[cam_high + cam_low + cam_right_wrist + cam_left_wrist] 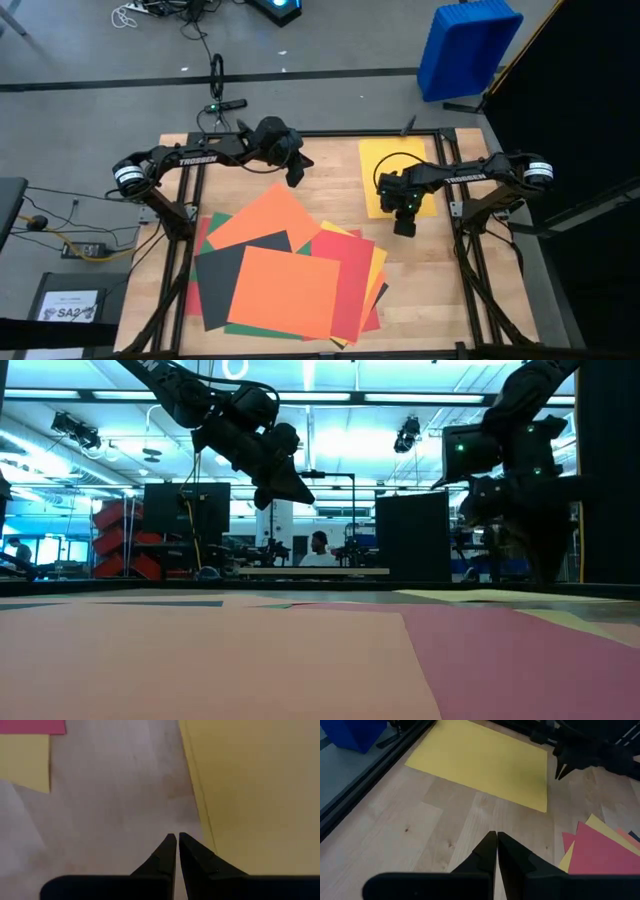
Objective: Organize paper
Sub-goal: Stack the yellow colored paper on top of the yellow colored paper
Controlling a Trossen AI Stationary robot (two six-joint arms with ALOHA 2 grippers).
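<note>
Lower sheets of paper pile [290, 275] mostly covered; count unclear, perhaps ten.

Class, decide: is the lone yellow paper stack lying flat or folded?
Flat and spread: the matte yellow rectangular paper stack shows full, uncreased, on the wooden table.

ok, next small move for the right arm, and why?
Probably open the right gripper and head for the pile. It is shut and empty beside the lone yellow stack, and the other sheets lie fanned and unsorted.
</note>
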